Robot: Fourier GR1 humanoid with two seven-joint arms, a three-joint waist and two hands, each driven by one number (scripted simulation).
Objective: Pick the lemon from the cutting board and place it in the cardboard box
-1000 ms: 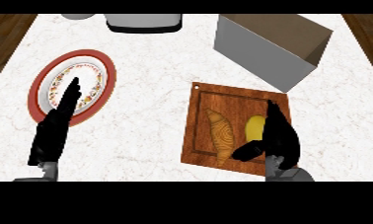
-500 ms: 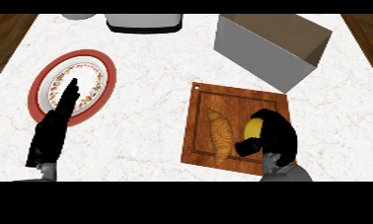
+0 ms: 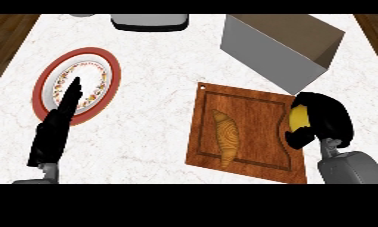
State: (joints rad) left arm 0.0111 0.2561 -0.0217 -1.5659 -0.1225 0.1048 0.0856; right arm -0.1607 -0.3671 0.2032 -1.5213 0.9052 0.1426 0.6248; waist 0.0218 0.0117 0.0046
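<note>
**A:** In the head view, what is shown of the task's thing?

**B:** The lemon (image 3: 299, 117) is seen at the right edge of the cutting board (image 3: 251, 103), wrapped by the curled fingers and thumb of the right hand (image 3: 325, 121), so that only a yellow patch is left showing. Whether it is lifted clear of the board cannot be told.

**A:** And where is it to be taken?

**B:** The cardboard box (image 3: 277, 51) is placed just beyond the board's far right corner, open at the top, with its grey wall turned toward the hand.

**A:** How is the step best done?

**B:** It is judged that the lemon should be raised well above the box's near wall before it is carried far and slightly left, and released only once it is over the opening. The croissant (image 3: 227, 137) on the board's left half should be left undisturbed.

**A:** The other hand?

**B:** The left hand (image 3: 59, 121) is rested with fingers straight, over the near edge of the plate (image 3: 100, 63) on the left of the surface (image 3: 155, 86).
</note>
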